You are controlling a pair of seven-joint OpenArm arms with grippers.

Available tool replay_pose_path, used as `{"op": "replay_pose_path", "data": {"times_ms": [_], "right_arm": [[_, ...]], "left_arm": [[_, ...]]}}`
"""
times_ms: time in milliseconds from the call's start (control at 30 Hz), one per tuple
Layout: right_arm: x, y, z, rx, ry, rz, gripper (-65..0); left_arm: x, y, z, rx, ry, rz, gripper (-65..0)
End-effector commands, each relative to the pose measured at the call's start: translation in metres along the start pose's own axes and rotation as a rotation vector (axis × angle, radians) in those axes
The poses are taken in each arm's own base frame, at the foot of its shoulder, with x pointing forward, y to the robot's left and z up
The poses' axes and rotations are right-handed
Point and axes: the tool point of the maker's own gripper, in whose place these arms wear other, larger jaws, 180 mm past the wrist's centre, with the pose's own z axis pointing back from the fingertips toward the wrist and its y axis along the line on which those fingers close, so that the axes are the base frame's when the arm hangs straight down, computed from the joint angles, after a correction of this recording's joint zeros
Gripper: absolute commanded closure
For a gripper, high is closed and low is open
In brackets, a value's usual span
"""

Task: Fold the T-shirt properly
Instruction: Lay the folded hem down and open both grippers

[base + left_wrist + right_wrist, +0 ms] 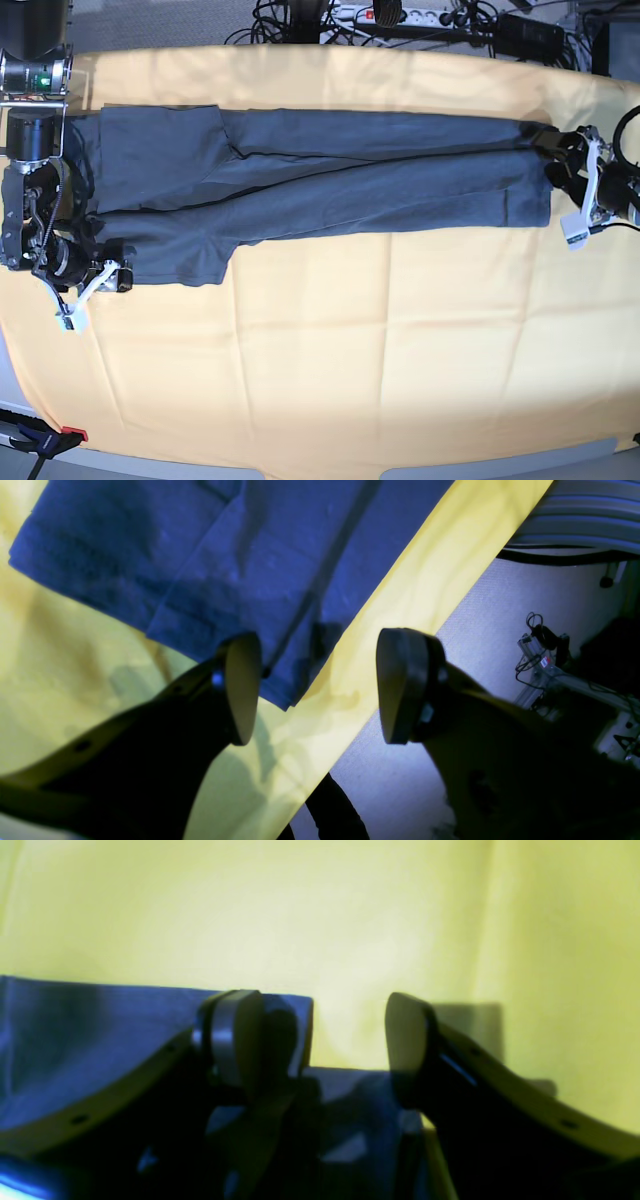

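Soft, floppy T-shirt point(330, 175) on yellow surface point(330, 370); best grabbed at corners. Left end effector point(317, 685) open, right end effector point(322, 1045) open, both empty.

No text, label, brand, number or sign can be read in any view; the T-shirt point(330, 175) shows plain dark cloth with no print facing up, and the small red-and-white tag on the metal frame point(546, 661) beside the table is too small to make out
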Motion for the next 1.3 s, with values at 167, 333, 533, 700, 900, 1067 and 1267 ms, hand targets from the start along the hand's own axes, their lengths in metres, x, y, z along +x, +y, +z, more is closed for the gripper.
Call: {"op": "replay_pose_path", "data": {"times_ms": [167, 333, 533, 700, 900, 1067, 1267], "right_arm": [[0.017, 0.041, 0.012, 0.245, -0.047, 0.039, -7.0], [0.031, 0.054, 0.020, 0.334, -0.099, -0.021, 0.0], [0.053, 0.059, 0.039, 0.406, -0.143, -0.039, 0.0], [0.058, 0.090, 0.068, 0.542, -0.129, 0.028, 0.0], [0.036, 0.131, 0.107, 0.599, -0.132, 0.227, 0.0], [0.011, 0.142, 0.133, 0.571, -0.130, 0.324, 0.0], [-0.030, 0.128, 0.135, 0.532, -0.010, 0.307, 0.0]], "left_arm": [[0.004, 0.004, 0.014, 0.029, -0.010, -0.011, -38.2], [0.004, 0.004, 0.014, 0.029, -0.010, -0.012, -38.2], [0.004, 0.004, 0.014, 0.029, -0.010, -0.012, -38.2], [0.004, 0.004, 0.014, 0.029, -0.010, -0.012, -38.2], [0.004, 0.004, 0.014, 0.029, -0.010, -0.012, -38.2], [0.004, 0.004, 0.014, 0.029, -0.010, -0.012, -38.2], [0.004, 0.004, 0.014, 0.029, -0.010, -0.012, -38.2]]}}
